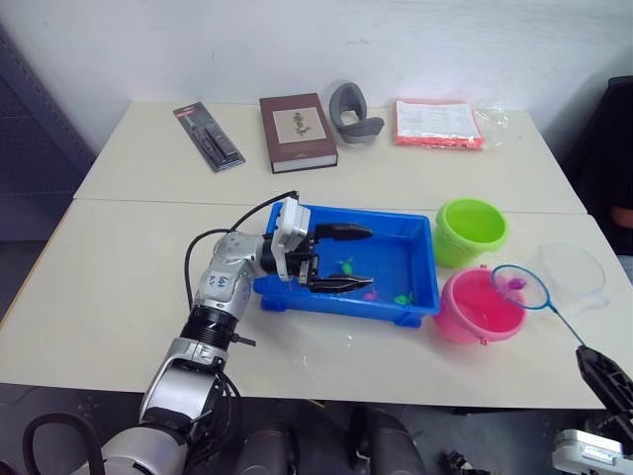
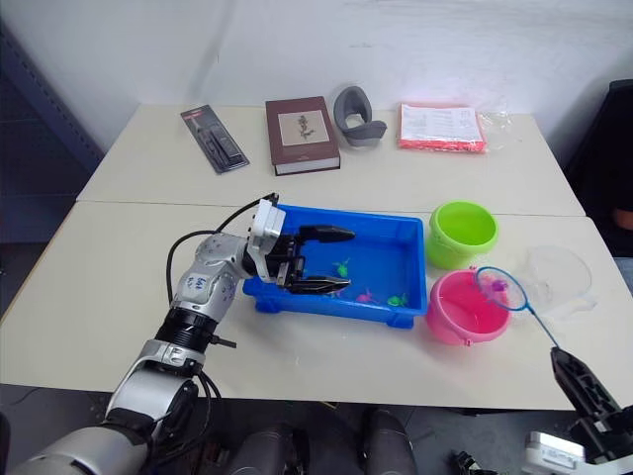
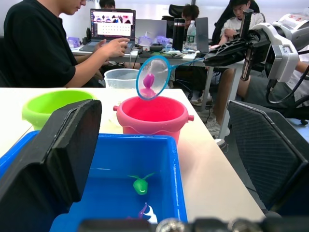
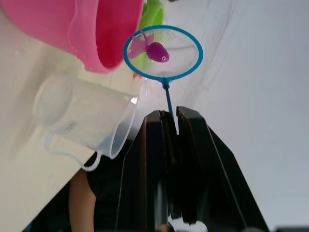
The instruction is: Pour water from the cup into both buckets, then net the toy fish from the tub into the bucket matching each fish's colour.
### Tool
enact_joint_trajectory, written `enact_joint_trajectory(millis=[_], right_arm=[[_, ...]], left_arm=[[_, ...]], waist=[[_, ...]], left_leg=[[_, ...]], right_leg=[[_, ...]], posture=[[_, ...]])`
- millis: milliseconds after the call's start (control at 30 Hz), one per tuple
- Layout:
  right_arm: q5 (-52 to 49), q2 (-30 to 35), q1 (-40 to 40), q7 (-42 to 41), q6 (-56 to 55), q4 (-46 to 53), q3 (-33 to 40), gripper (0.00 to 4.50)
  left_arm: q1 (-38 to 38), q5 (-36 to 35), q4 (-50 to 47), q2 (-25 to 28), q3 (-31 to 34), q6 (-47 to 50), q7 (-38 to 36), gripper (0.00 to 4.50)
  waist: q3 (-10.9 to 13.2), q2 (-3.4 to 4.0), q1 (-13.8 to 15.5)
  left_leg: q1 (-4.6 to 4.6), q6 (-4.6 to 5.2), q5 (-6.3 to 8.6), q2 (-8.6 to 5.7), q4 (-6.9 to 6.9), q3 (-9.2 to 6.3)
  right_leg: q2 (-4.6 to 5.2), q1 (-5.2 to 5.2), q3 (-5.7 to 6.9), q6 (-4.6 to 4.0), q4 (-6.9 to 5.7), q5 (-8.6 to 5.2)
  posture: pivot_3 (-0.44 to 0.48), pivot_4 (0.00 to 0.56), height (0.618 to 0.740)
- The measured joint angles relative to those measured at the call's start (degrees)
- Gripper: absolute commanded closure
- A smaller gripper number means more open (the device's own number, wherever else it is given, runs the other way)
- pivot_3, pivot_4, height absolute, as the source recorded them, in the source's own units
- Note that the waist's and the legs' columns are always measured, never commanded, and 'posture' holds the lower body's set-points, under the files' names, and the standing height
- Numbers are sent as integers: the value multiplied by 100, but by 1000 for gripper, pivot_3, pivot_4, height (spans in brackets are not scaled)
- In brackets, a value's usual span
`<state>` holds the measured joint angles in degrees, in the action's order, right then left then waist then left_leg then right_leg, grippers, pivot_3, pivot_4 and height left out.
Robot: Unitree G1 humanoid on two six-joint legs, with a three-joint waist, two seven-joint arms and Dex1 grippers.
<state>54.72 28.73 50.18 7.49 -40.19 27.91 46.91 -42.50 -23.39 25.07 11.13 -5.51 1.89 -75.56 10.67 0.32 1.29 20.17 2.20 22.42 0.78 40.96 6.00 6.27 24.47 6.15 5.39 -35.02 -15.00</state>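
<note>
Left eye view: right gripper [image 4: 170, 121], clamped on the blue-rimmed mesh net's [image 4: 163, 51] thin handle, holds a magenta toy fish [image 4: 153, 49] over the pink plastic bucket [image 1: 479, 307]; left gripper [image 1: 338, 259] gapes empty over the blue rectangular tub [image 1: 415, 237], where several fish wait.

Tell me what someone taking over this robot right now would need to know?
Right gripper: shut on the net, which carries a pink fish over the pink bucket.
Left gripper: jaws open over the tub, holding nothing.
Cup stands right of the buckets, so pouring looks finished.
Still to do: drop this fish, then net those remaining in the tub; green ones go in the green bucket.
</note>
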Motion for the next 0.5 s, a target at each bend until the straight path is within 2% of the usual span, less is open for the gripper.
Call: enact_joint_trajectory(millis=[167,367,500], right_arm=[[135,-79,-67,134,50,-113,-235,4500],[133,200,-53,0,-126,-110,-627,4500],[112,218,-68,134,168,-256,-199,4500]], left_arm=[[-1,0,0,-23,-1,-10,34,34],[-1,0,0,-108,-11,-34,40,34],[-2,0,5,-111,8,-80,98,34]], waist=[[-2,5,-3],[-3,6,5],[-3,-1,0]], left_leg=[[0,0,0,-1,0,1],[1,0,0,0,-1,-2],[1,1,0,-2,0,0]], right_leg=[[1,0,-1,0,0,0],[-1,1,2,-1,-1,0],[1,-1,0,2,2,1]], posture=[[0,150,740],[0,150,740],[0,150,740]])
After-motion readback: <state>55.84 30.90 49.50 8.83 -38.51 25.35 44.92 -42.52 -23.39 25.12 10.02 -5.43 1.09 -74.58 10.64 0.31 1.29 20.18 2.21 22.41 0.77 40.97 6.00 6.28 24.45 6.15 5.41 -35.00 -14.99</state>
